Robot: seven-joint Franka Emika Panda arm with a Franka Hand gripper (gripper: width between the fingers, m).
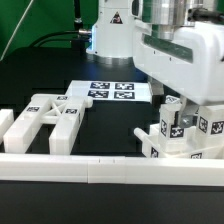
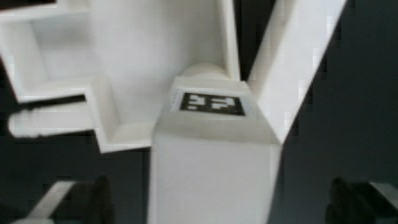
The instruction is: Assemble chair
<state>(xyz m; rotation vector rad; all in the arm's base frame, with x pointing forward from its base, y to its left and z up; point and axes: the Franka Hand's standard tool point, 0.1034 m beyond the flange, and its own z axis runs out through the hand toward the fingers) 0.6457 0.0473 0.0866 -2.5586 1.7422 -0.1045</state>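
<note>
The hand (image 2: 210,208) is hanging released, fingers (image 2: 54,200) spread either side of the chunky matte white tagged plastic chair piece (image 1: 178,138), which is standing in the white chair assembly at the exterior view's right.

Glossy white, rounded arm (image 1: 180,55) with a dark emblem on its base (image 1: 113,35).

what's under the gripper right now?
A white chair piece carrying a tag, between the fingers of the open gripper, gaps both sides. Its lower end is hidden behind the front bar in the exterior view.
</note>
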